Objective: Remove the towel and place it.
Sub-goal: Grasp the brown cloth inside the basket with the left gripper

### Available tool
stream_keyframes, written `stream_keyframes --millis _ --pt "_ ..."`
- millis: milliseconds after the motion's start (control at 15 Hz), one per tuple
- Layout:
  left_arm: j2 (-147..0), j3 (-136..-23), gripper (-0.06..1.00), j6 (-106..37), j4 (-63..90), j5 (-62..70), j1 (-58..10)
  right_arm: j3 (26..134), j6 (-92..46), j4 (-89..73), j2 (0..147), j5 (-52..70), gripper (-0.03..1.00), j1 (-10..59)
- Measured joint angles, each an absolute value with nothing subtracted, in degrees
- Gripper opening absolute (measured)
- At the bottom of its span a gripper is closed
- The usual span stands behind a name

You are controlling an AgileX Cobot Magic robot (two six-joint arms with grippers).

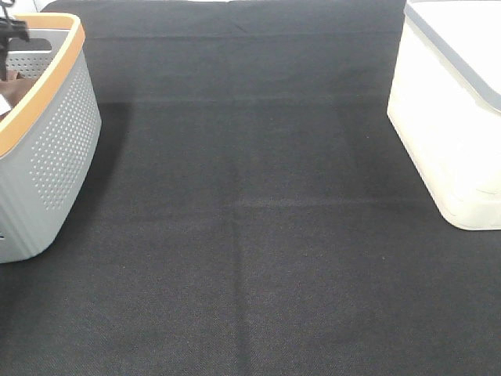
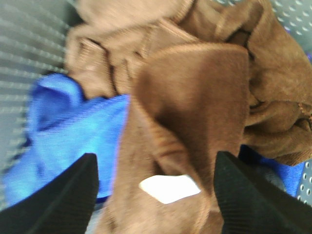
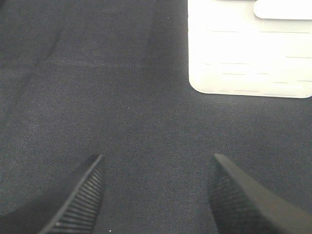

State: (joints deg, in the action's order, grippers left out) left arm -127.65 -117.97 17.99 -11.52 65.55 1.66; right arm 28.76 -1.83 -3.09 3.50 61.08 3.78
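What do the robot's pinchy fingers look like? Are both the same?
Yes, they match. The left gripper and the right gripper each have two black, wedge-shaped fingers with fine ribbed grooves on the inner faces. No cables or markings show in these views.

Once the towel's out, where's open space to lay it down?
The black mat is bare between the grey basket and the white bin. Inside the basket it is crowded: towel, blue cloth, left tool.
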Motion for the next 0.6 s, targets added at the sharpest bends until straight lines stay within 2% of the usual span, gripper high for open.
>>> stream_keyframes --millis 133,200,467,533,600 --pt "-129.14 -117.97 0.62 17.99 -10.71 65.32 1.66 28.76 -1.83 -3.09 3.5 61.08 0.59 3.78" --pt "-129.37 -117.97 0.57 17.99 -10.66 65.2 1.66 28.76 -1.83 -3.09 3.5 61.08 0.59 3.78" --pt "-129.43 -118.03 0.2 17.48 -11.06 64.34 1.66 28.76 -1.83 -3.09 3.5 61.08 0.59 3.78" --pt "-129.43 -118.03 0.08 15.76 -11.63 64.34 1.66 28.76 -1.83 -3.09 3.5 61.08 0.59 3.78" --pt "-129.43 -118.03 0.01 14.27 -12.43 64.34 1.66 28.76 -1.83 -3.09 3.5 61.08 0.59 3.78"
